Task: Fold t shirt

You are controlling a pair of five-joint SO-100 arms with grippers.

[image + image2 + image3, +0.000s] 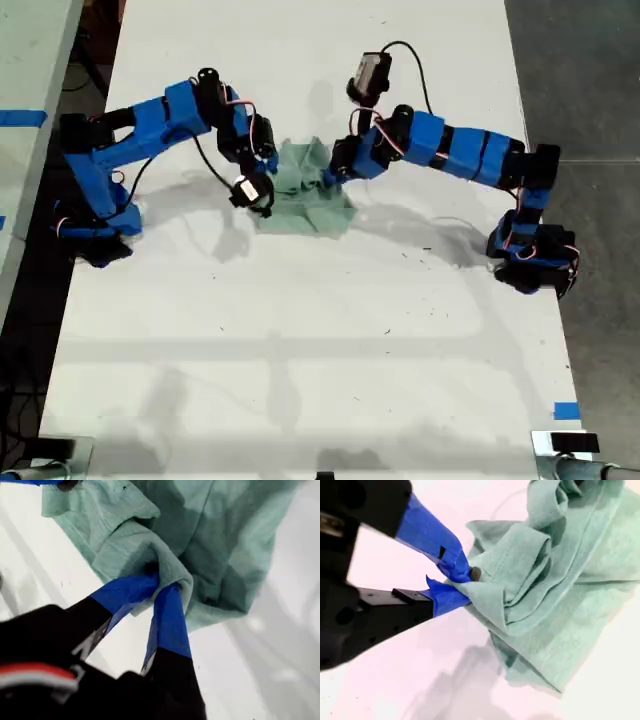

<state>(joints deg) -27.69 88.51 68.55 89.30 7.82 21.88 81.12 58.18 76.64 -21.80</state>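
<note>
Lab: taped white table

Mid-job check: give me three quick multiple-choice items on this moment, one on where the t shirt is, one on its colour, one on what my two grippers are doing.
1. Where does the t shirt lie?
A. between the two arms on the white table
B. at the table's near edge
C. off the table

2. Its colour?
A. yellow
B. pale mint green
C. red

3. State of my first gripper and my second gripper?
A. both open above the cloth
B. only one pinches
C. both pinch cloth

Answers: 1 A, the exterior view shows it bunched between the arms. 2 B, seen in every view. 3 C, each wrist view shows blue fingers closed on a fold.
</note>
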